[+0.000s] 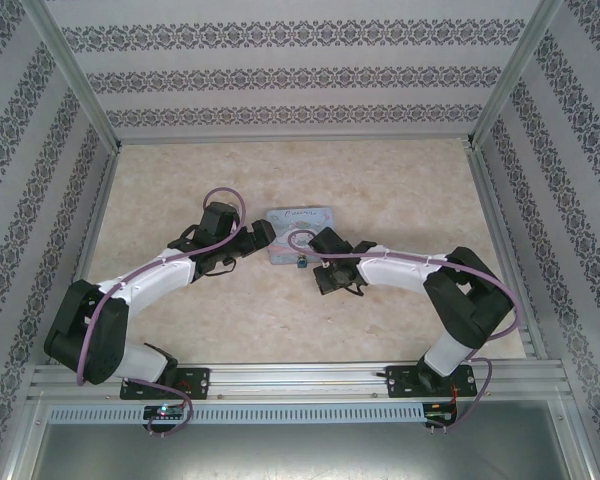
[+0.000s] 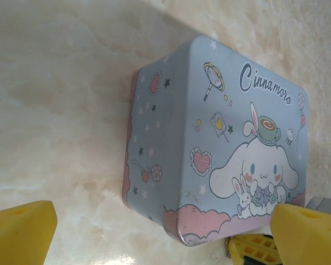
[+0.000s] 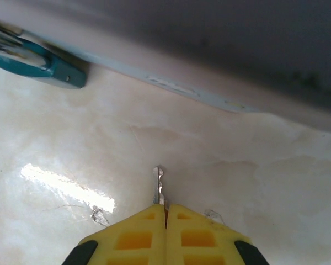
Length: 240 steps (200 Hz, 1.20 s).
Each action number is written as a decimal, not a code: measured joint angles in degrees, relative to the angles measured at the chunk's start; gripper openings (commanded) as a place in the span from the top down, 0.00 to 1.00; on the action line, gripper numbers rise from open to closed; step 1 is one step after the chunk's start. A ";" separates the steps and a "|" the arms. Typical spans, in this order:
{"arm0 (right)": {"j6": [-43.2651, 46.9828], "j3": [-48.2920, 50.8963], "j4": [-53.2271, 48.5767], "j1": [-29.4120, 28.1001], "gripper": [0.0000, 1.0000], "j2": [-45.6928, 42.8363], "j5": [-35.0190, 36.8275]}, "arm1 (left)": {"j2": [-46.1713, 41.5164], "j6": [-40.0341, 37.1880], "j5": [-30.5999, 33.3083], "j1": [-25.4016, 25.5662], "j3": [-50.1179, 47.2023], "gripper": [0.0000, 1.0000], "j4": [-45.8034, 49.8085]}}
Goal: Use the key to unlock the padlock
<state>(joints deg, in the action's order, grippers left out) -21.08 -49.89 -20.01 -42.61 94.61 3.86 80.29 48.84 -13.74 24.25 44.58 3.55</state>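
Key (image 3: 159,186) in right hand's (image 3: 165,210) tight pinch; teal padlock (image 3: 51,67) upper left, beside tin (image 3: 237,44)

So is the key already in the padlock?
No, the key pokes out from the right gripper, pinched shut on it, over the table, well apart from the padlock.
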 measured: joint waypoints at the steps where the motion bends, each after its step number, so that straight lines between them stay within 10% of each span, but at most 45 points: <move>1: 0.00 0.04 0.07 0.00 1.00 -0.02 -0.07 | 0.00 0.00 -0.02 0.00 0.00 0.01 0.00; 159: -7.34 9.35 5.79 7.28 1.00 -17.18 -16.31 | -0.61 4.31 -10.56 1.88 0.00 0.01 -6.14; 240: -14.53 9.22 11.65 8.94 1.00 -22.69 -21.27 | 4.31 16.94 -16.57 4.66 -1.90 0.38 -21.31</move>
<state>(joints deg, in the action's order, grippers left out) -35.62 -40.66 -8.36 -33.67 71.92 -17.41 84.60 65.78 -30.30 28.91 42.68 -17.76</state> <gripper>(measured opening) 0.059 0.690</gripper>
